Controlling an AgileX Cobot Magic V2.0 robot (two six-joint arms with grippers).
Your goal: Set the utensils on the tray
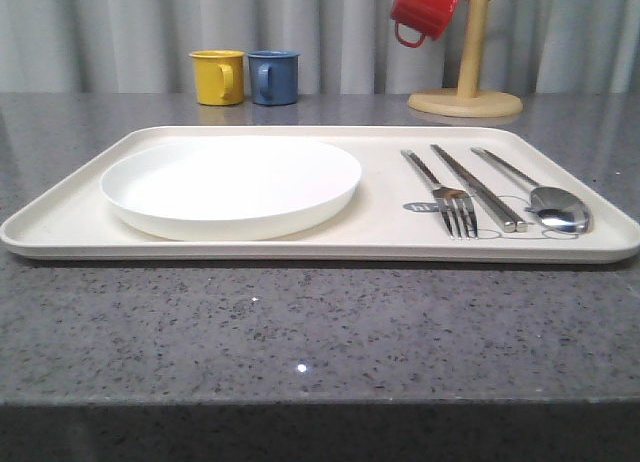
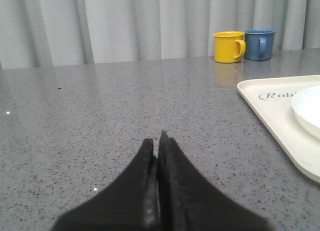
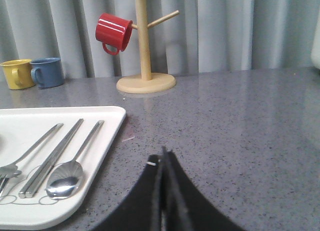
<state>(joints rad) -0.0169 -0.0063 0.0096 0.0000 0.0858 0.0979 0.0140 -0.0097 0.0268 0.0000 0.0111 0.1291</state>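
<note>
The cream tray (image 1: 380,244) lies across the middle of the grey table. On its left half rests the white plate (image 1: 231,185). On its right half lie the fork (image 1: 442,194), the chopsticks (image 1: 478,186) and the spoon (image 1: 540,195), side by side. My left gripper (image 2: 157,141) is shut with nothing in it, low over bare table to the left of the tray (image 2: 272,118). My right gripper (image 3: 161,158) is shut and empty, over bare table just right of the tray (image 3: 107,141), near the spoon (image 3: 70,173), chopsticks (image 3: 52,158) and fork (image 3: 25,156).
A yellow mug (image 1: 218,77) and a blue mug (image 1: 273,77) stand behind the tray. A wooden mug tree (image 1: 467,82) at the back right holds a red mug (image 1: 422,9). Grey curtains close the back. Bare table lies on both sides of the tray.
</note>
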